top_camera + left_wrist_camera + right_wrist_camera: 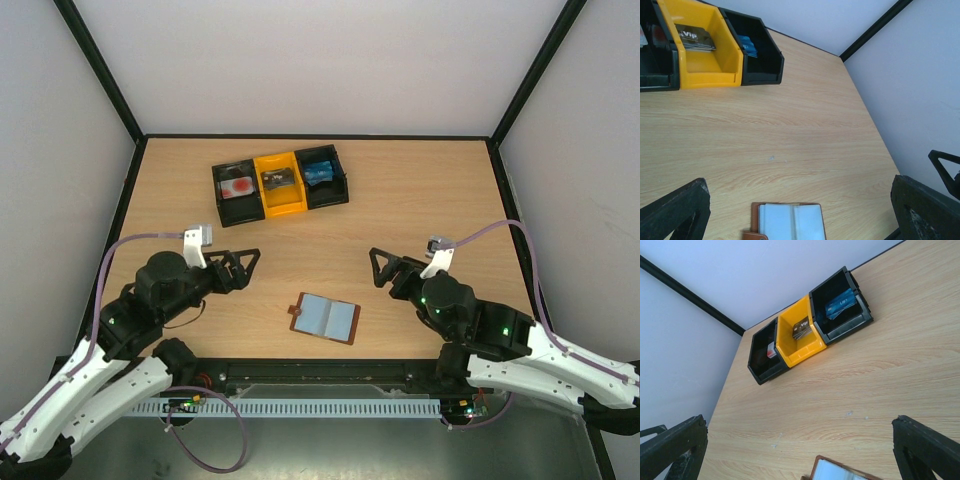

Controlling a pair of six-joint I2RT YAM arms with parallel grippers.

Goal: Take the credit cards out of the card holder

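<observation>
Card holder (pixel 324 319) lies open on wood table (pixel 430 205), white walls (pixel 320 60) around.

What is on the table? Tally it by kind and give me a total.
Black bins: 2
Yellow bin: 1
Card piles showing in the bins: 3, one per bin
Card holder, lying open: 1
Total: 7
</observation>
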